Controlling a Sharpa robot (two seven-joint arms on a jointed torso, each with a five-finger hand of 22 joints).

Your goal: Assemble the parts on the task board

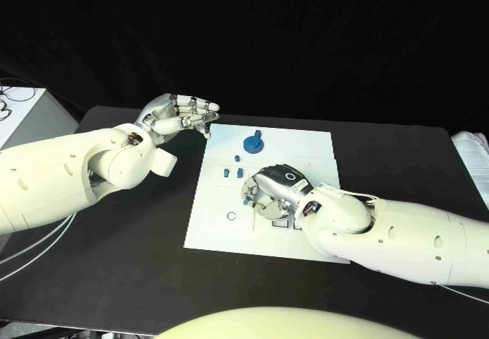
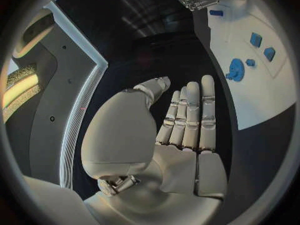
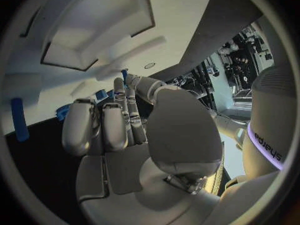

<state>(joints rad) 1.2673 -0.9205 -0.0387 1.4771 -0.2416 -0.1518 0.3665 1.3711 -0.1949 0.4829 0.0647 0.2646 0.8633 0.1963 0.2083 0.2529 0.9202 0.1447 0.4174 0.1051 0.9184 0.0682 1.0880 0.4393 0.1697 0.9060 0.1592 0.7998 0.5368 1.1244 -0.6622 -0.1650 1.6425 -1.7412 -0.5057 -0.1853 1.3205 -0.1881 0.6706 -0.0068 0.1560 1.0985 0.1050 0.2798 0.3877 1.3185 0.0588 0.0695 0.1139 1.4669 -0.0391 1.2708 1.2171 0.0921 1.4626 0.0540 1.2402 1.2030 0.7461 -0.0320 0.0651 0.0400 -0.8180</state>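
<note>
The right hand (image 1: 273, 192), fingers curled down over the task board (image 1: 306, 145) (any grasp hidden), lies nearest the small blue pegs (image 1: 232, 171); the left hand (image 1: 179, 113) hovers spread at its far-left corner.

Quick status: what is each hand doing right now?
Left hand: open, holding nothing, beside the task board.
Right hand: over the board, fingers curled down; a grip cannot be told.
</note>
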